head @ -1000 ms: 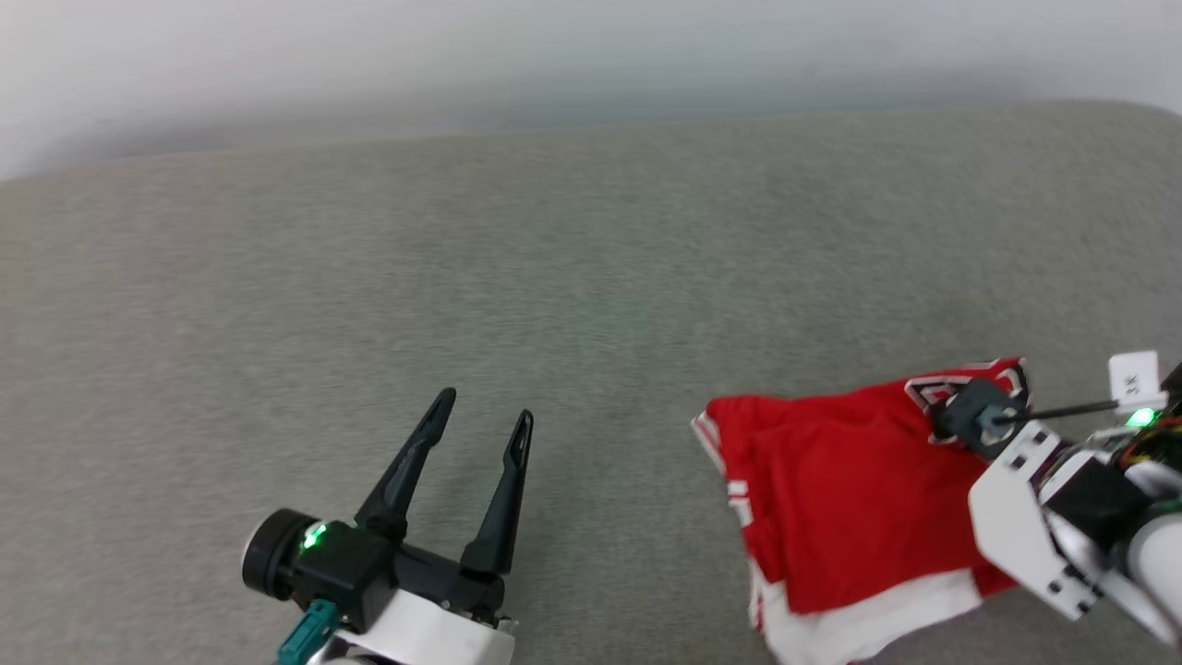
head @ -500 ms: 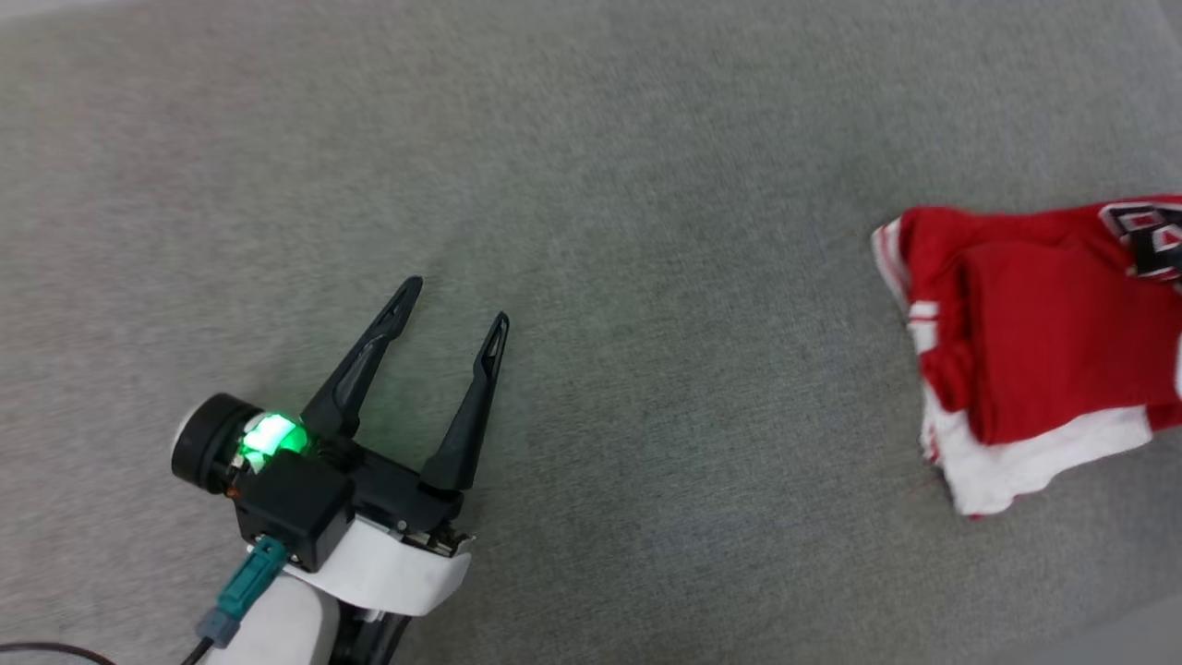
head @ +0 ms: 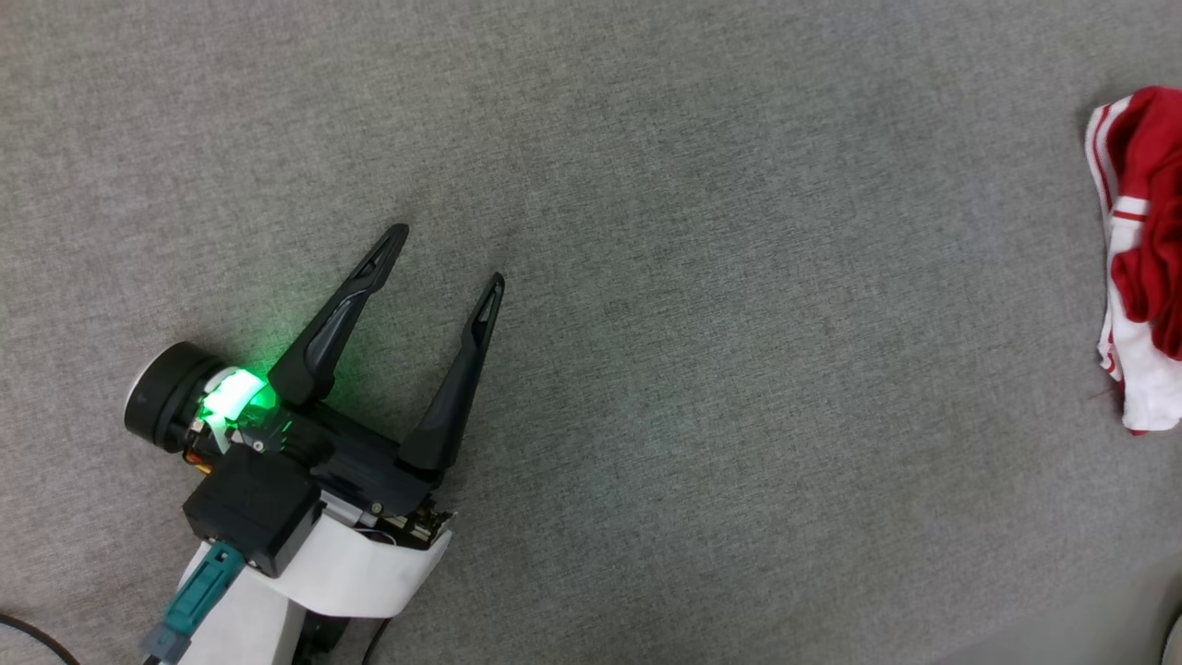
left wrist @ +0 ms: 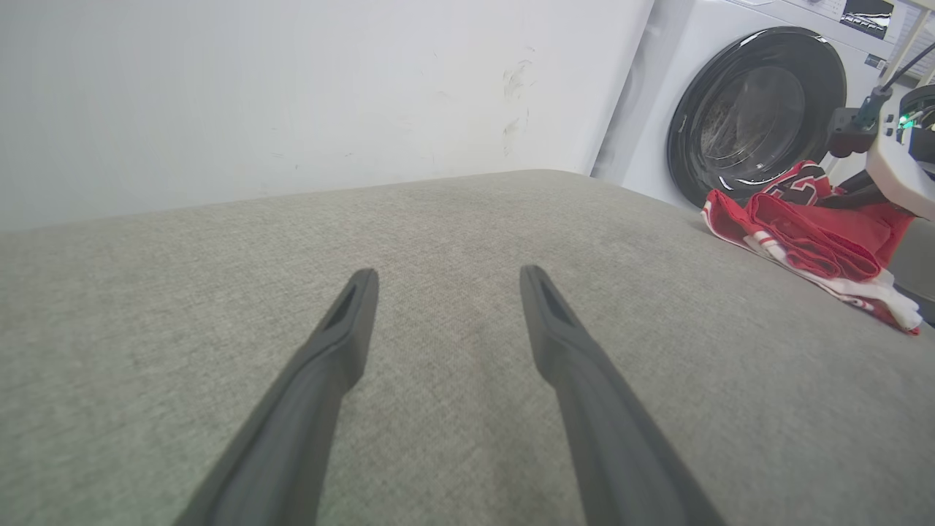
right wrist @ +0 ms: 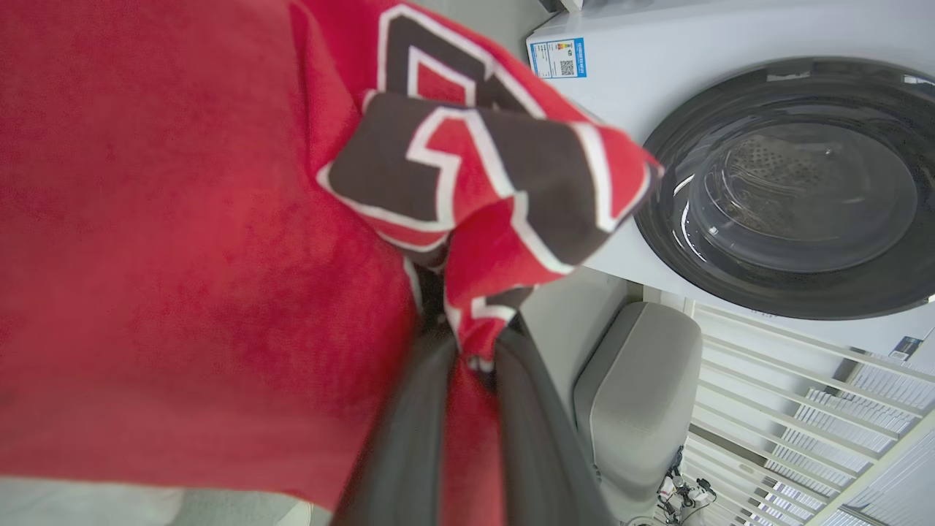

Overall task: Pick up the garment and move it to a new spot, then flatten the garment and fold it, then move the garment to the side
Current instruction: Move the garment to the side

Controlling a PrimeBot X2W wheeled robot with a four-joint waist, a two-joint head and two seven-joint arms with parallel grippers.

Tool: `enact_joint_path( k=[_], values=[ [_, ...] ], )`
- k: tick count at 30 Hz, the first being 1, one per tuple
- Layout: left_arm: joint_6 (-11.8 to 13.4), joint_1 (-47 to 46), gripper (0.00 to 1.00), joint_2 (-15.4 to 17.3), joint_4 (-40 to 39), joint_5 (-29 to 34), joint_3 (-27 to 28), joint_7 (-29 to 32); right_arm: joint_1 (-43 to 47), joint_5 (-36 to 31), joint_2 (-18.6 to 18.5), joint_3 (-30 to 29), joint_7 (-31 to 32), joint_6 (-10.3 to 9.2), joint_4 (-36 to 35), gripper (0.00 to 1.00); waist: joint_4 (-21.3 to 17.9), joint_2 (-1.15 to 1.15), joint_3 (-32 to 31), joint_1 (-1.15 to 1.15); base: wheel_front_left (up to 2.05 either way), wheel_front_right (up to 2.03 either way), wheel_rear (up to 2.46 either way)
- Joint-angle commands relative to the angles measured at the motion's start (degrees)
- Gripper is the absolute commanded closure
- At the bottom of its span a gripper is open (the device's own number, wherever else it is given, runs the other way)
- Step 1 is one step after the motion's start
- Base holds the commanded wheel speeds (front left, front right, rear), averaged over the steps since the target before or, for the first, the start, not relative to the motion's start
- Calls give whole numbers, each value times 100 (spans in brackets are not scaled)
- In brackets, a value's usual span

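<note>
My right gripper (right wrist: 471, 340) is clamped on the garment (head: 1145, 277), which sits at 3 o'clock in the head view with its visible edge running 12 to 6, well apart from my open, empty left gripper (head: 447, 253) at 8 o'clock.

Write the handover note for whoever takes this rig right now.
Left end effector: open, holding nothing, over bare grey padded surface.
Right end effector: shut on the garment, pinching the fabric with the black-and-white print.
Garment: a layered red-and-white bundle at the right end of the surface, in front of the washing machine.
Done: it looks folded, and it is gripped.
Left: probably only to set it down at the side and let go. Check that the fold holds.
</note>
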Motion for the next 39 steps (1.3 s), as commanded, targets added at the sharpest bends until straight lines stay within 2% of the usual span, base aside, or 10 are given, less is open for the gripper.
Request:
enact_joint_path(
  k=[1,6,7,8,15,22,25,32,39],
  values=[
    [18,15,0,85,307,4,107,35,-82,-40,64,-16,-25,-10,38,100,14,0,23,0,0,0,0],
    [20,51,0,35,349,22,155,40,-159,-300,280,-327,-129,-10,299,100,60,0,-34,0,0,0,0],
    [20,56,0,8,345,19,156,40,-168,-361,318,-394,-135,-10,312,85,67,0,-73,0,0,0,0],
    [20,58,0,-22,348,14,149,40,-158,-405,361,-461,-127,-10,321,0,78,0,-141,0,0,0,0],
    [14,183,0,-359,398,-45,176,28,23,-523,506,-882,-254,-9,-40,0,245,0,-840,0,0,0,0],
    [18,565,0,-780,556,-114,554,26,356,-44,913,-1500,-694,-8,-946,0,642,0,-1831,0,0,0,0],
    [19,752,0,-946,623,-92,786,18,672,178,1260,-1737,-912,-9,-1616,0,880,0,-2243,0,0,0,0],
    [24,1099,0,-1180,728,93,1168,14,1797,626,2336,-2097,-1305,-9,-3287,0,1354,0,-2858,0,0,0,0],
    [46,1380,0,-1333,926,194,1354,14,2925,802,3269,-2000,-1731,-8,-4027,0,1763,0,-3274,0,0,0,0]
  ],
)
